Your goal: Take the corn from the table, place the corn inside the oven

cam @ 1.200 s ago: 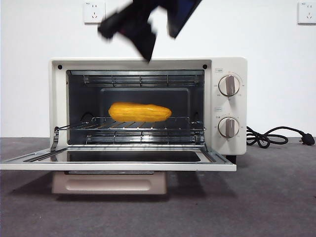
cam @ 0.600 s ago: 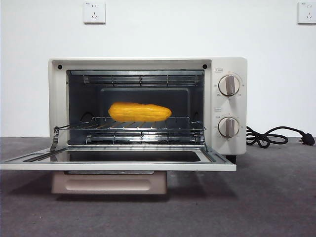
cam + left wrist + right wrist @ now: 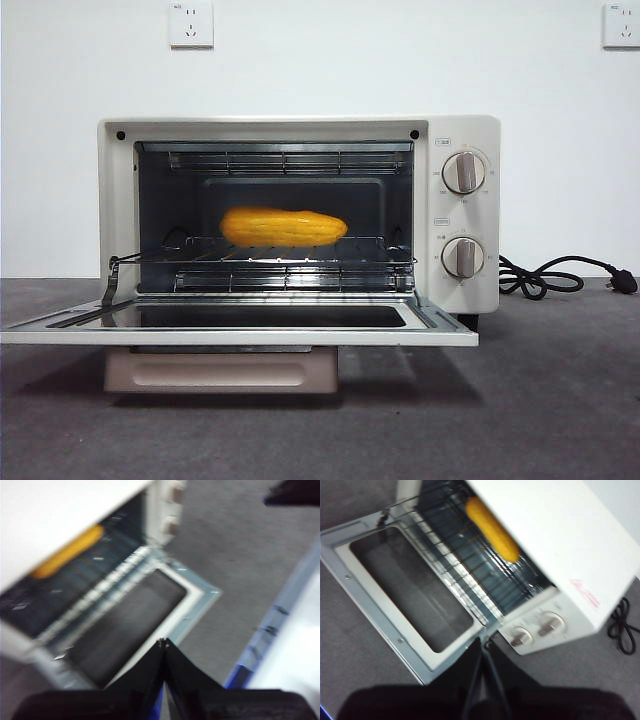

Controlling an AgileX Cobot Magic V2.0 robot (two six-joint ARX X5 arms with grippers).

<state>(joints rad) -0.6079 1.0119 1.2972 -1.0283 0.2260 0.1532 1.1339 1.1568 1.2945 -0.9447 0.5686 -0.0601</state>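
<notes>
The yellow-orange corn lies on the wire rack inside the cream-white oven, whose door hangs open and flat. The corn also shows on the rack in the right wrist view, and as a blurred yellow shape in the left wrist view. My left gripper is shut and empty, held high above the open door. My right gripper is shut and empty too, above the door's corner near the knobs. Neither gripper appears in the front view.
The oven stands on the dark grey table. Its black cord lies coiled to the right of it. Two round knobs sit on the oven's right panel. A blue and white edge shows in the left wrist view.
A dark gripper that hung over the oven's top one second ago has risen out of the front view. The corn and the oven door have not moved.
</notes>
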